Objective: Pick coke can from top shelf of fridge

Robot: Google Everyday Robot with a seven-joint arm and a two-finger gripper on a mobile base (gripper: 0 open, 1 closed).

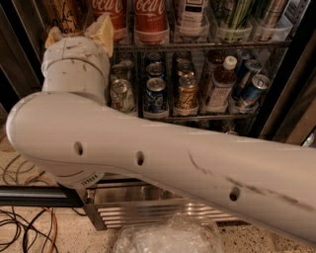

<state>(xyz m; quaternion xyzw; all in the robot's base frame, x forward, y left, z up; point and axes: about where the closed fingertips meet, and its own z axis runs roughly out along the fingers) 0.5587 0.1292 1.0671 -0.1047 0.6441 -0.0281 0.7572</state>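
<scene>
Two coke cans (149, 15) (111, 14), red with white script, stand in clear trays on the top shelf (207, 44) of the fridge (291, 94); their tops are cut off by the frame. My gripper (76, 33) is at the upper left, at the front of the top shelf. Its cream fingers (104, 30) are partly open, spread in front of a brown can (66, 12). The right finger is just left of the left coke can. My white arm (163, 158) crosses the whole view and hides much of the lower fridge.
The rack below holds several short cans (155, 94) and a capped bottle (219, 84). More tall cans and a white bottle (191, 15) fill the top shelf's right. The steel base grille (148, 210), floor cables (24, 222) and a clear plastic bag (168, 237) lie below.
</scene>
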